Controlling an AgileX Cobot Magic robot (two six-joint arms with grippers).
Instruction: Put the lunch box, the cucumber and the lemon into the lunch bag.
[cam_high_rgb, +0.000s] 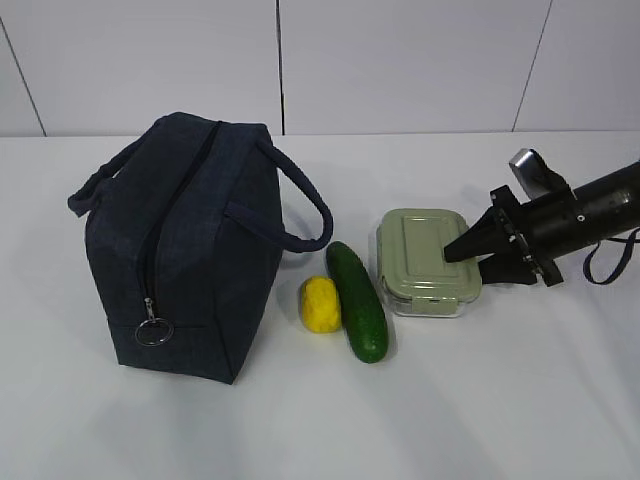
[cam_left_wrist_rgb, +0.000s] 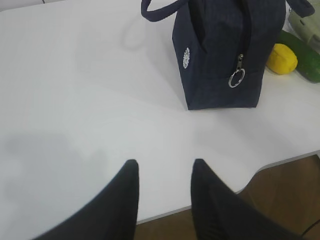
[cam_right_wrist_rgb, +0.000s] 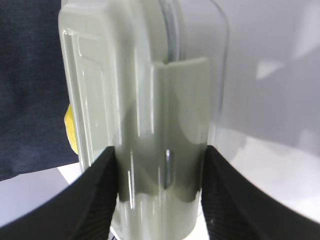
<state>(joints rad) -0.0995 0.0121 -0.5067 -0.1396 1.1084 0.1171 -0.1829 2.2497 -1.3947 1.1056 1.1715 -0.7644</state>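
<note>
The navy lunch bag (cam_high_rgb: 190, 250) stands upright at the left with its top zipper closed; it also shows in the left wrist view (cam_left_wrist_rgb: 220, 50). The yellow lemon (cam_high_rgb: 320, 304) and the dark green cucumber (cam_high_rgb: 357, 300) lie side by side to its right. The lunch box (cam_high_rgb: 420, 265) with the sage-green lid sits right of the cucumber. My right gripper (cam_high_rgb: 468, 262) comes in from the right. In the right wrist view its fingers press both sides of the lunch box's (cam_right_wrist_rgb: 145, 100) end, gripper (cam_right_wrist_rgb: 159, 160) shut on it. My left gripper (cam_left_wrist_rgb: 165, 165) is open and empty above the table's front edge.
The bag's metal ring pull (cam_high_rgb: 154, 331) hangs at the bottom of its near end (cam_left_wrist_rgb: 236, 78). The white table's edge (cam_left_wrist_rgb: 280, 162) and brown floor lie just under my left gripper. A white panelled wall (cam_high_rgb: 400, 60) stands behind the table.
</note>
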